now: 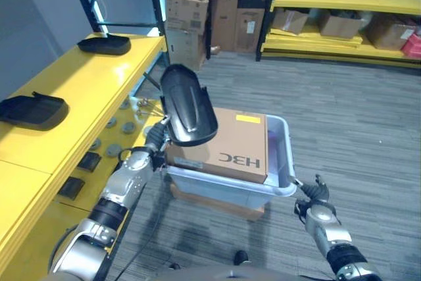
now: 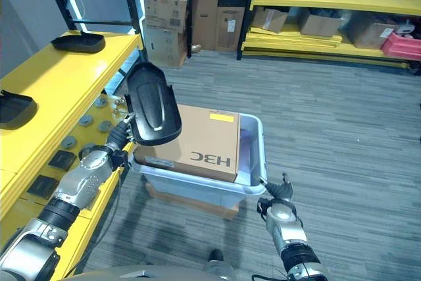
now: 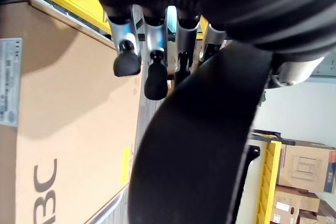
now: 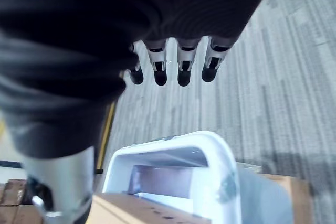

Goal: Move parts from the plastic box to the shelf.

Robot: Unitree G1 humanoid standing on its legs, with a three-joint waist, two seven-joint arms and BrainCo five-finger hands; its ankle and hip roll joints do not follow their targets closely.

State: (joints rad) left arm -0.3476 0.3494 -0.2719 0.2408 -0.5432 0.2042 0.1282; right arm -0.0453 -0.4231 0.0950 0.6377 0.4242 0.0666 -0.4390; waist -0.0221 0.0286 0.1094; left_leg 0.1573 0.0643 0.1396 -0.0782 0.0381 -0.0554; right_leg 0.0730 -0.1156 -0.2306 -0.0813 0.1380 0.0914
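Grey striped carpet [image 1: 342, 103] covers the floor ahead of me, with stacked cardboard cartons [image 1: 197, 14] and a far yellow rack [image 1: 342, 1] at the back of the room. Along my left runs the yellow shelf [image 1: 72, 90], and two black parts already lie on its top: one [image 1: 104, 45] near the far end, another [image 1: 31, 110] closer to me by the near stretch of the shelf's back edge. Small dark pieces [image 1: 87, 161] sit on the shelf's lower level.

Straight in front is the pale plastic box [image 1: 279, 162], resting on a flat brown carton on the floor. A large cardboard box [image 1: 227, 143] lies inside it and covers most of its opening.

My left hand [image 1: 156, 141] is clenched around the lower end of a long black curved part [image 1: 187, 104], which I hold upright above the plastic box's left rim, between that box and the shelf's edge. From the left wrist camera I see the fingers [image 3: 155, 77] curled beside the part's dark body [image 3: 199, 145], with the cardboard box just beyond them.

My right hand [image 1: 314, 195] hovers by the plastic box's near right corner, holding nothing; its fingers [image 4: 184, 64] hang straight and relaxed above the box's white rim [image 4: 210, 150].
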